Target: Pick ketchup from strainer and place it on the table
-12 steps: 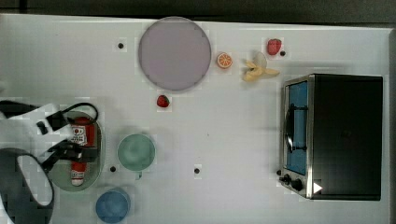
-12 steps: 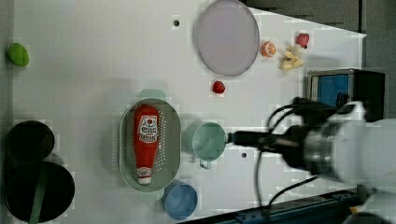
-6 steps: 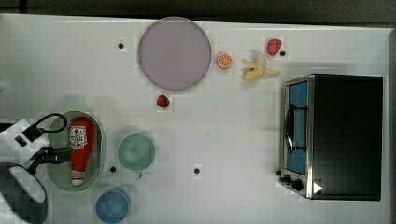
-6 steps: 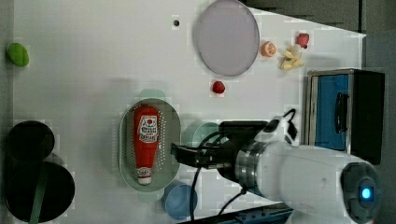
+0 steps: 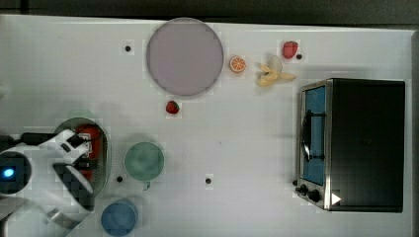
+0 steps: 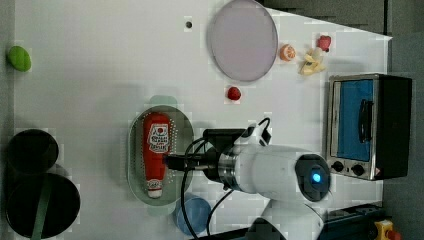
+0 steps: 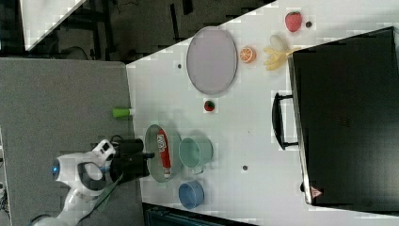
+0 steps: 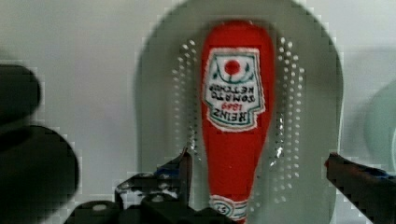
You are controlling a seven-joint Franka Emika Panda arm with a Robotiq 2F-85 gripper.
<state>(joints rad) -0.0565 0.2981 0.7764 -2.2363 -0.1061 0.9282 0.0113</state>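
Note:
The ketchup, a red bottle with a white label, lies lengthwise in the pale green strainer on the white table. My gripper hangs open over the strainer. In the wrist view its two dark fingers stand on either side of the narrow cap end of the ketchup, apart from it. In the top view my arm covers much of the strainer, and part of the ketchup shows beside the gripper. The right view shows the gripper at the strainer's rim.
A green cup and a blue cup stand close to the strainer. Farther off are a lilac plate, a small strawberry, an orange slice, a banana and a toaster oven. Two black round objects sit at the left view's left edge.
In the left view my arm has swung leftward from beside the oven until the gripper is over the strainer. The gripper has stayed open. The ketchup has not moved.

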